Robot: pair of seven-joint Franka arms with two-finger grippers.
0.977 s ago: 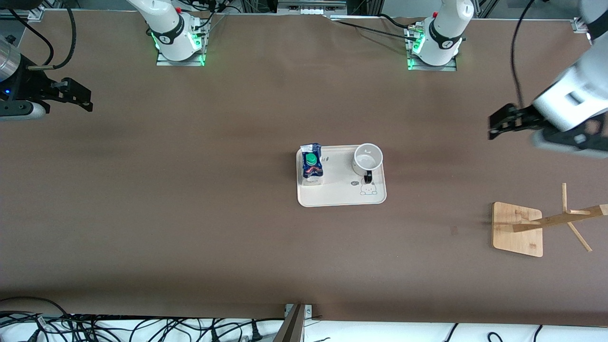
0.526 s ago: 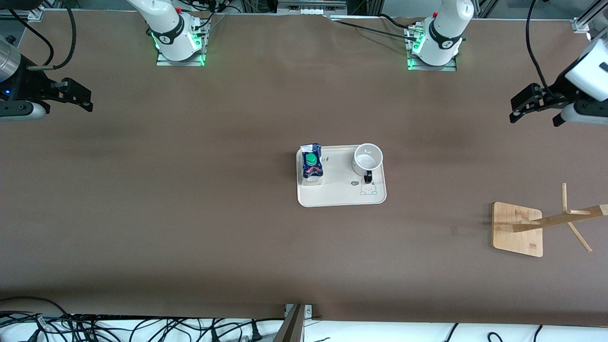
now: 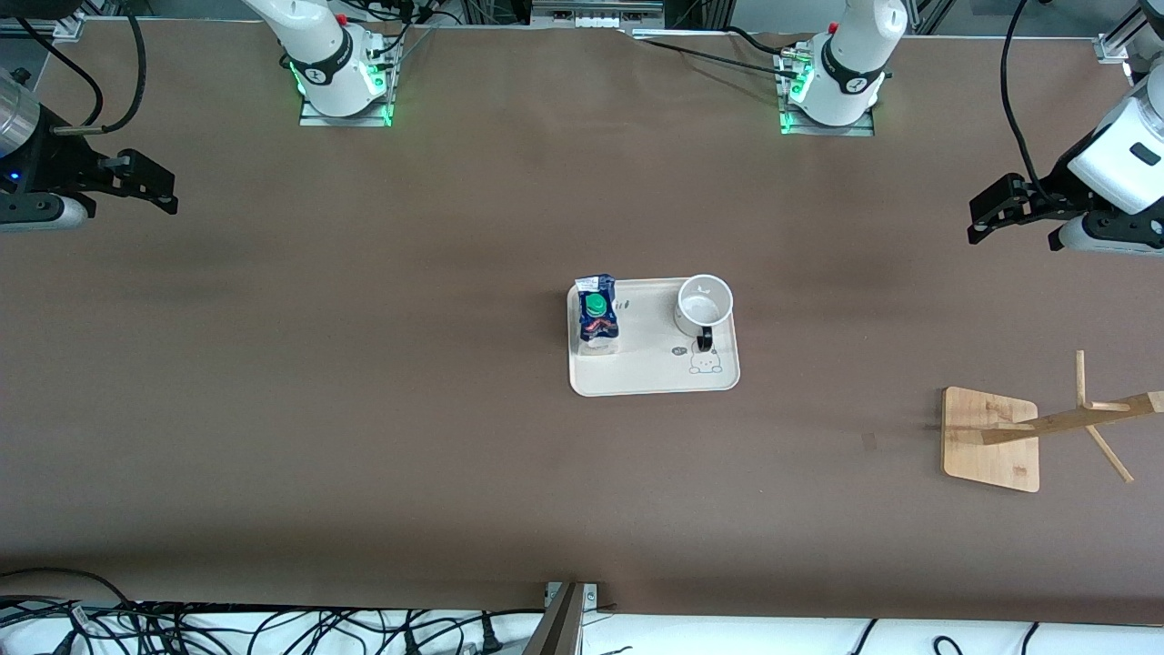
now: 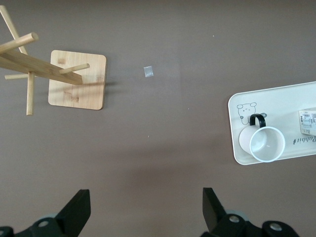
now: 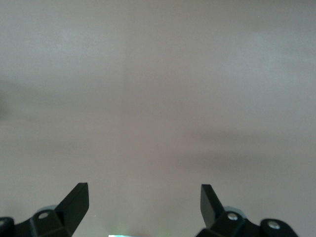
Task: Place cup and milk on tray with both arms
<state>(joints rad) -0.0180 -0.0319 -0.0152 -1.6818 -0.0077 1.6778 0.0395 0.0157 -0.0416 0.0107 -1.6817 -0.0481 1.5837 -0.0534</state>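
Cream tray (image 3: 653,375) already carries both the milk (image 3: 597,316) and the cup (image 3: 703,304), upright and apart. My left gripper (image 3: 987,211) and right gripper (image 3: 150,186) hang empty with jaws spread over bare table at their own ends, the tray lying well inward of each, the cup on the left gripper's side. I judge nothing remains to grasp.

A cream tray (image 3: 637,377) with a rabbit drawing lies mid-desk. On it stand a blue milk carton (image 3: 597,315) with a green cap and a white cup (image 3: 703,305), black handle facing the front camera.
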